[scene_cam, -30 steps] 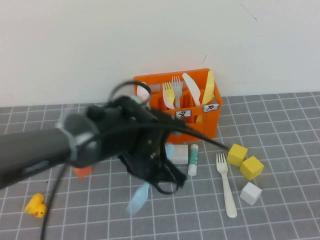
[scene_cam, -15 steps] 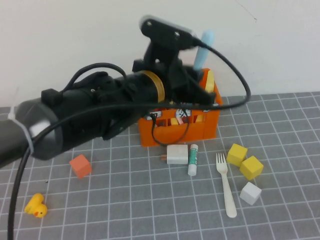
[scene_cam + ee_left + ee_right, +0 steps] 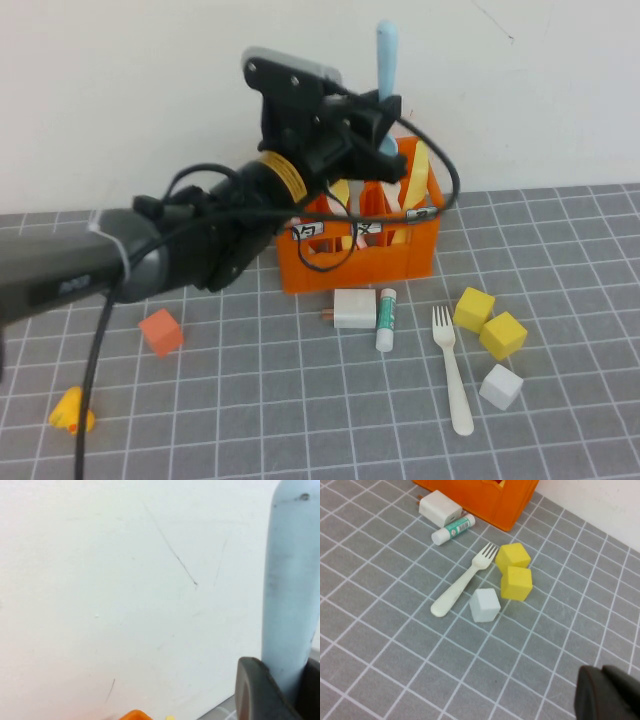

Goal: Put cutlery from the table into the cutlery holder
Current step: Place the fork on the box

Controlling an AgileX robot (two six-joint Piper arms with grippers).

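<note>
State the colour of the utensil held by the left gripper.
Pale blue utensil, in the left gripper above the orange cutlery holder; clearest in the high view.

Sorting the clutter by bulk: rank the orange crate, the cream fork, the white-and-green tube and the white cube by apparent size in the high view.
1. Orange plastic cutlery holder, partly hidden by the left gripper holding the pale blue utensil.
2. Cream-white plastic fork.
3. White-and-green tube.
4. White cube, though it is nearer the camera.
The right gripper shows only in its wrist view.

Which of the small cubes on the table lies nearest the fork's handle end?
The white cube, just right of the cream fork; both yellow cubes sit nearer its tines. The left gripper holds the blue utensil above the holder; the right gripper stays parked.
</note>
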